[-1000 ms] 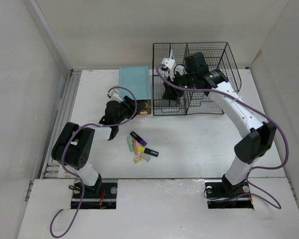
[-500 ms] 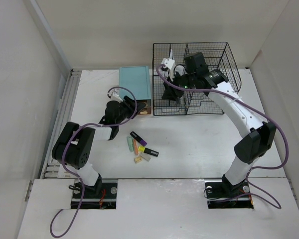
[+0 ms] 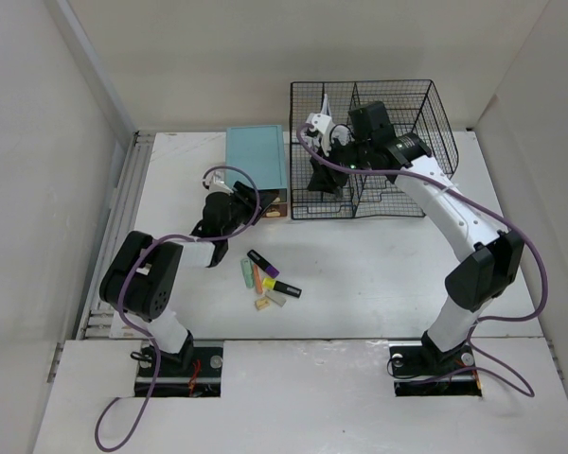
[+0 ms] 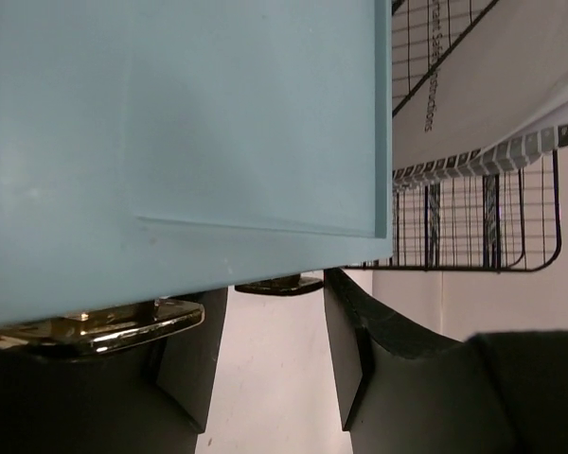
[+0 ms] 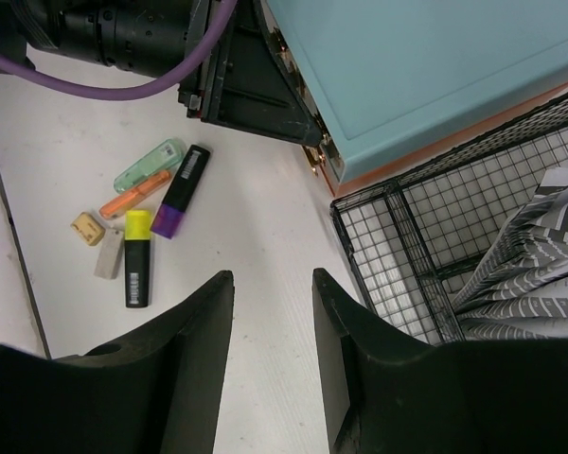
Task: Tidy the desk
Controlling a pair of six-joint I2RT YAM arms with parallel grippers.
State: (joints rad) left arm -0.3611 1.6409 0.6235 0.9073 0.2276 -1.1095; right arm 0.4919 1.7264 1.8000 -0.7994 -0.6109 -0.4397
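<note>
Left claw (image 4: 270,322) spread at teal drawer box (image 4: 170,113) front; brass handle (image 4: 95,326) cut off, contact unclear. Right claw (image 5: 273,312) spread, empty, above wire rack (image 5: 407,246).

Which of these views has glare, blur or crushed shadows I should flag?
Top external: even, diffuse light, only soft shadows on the desk, all sharp. Left wrist: the teal drawer box crowds the frame, with a bright glint on its brass handle. Right wrist: the markers are crisp, but the right gripper is near-featureless black.
</note>
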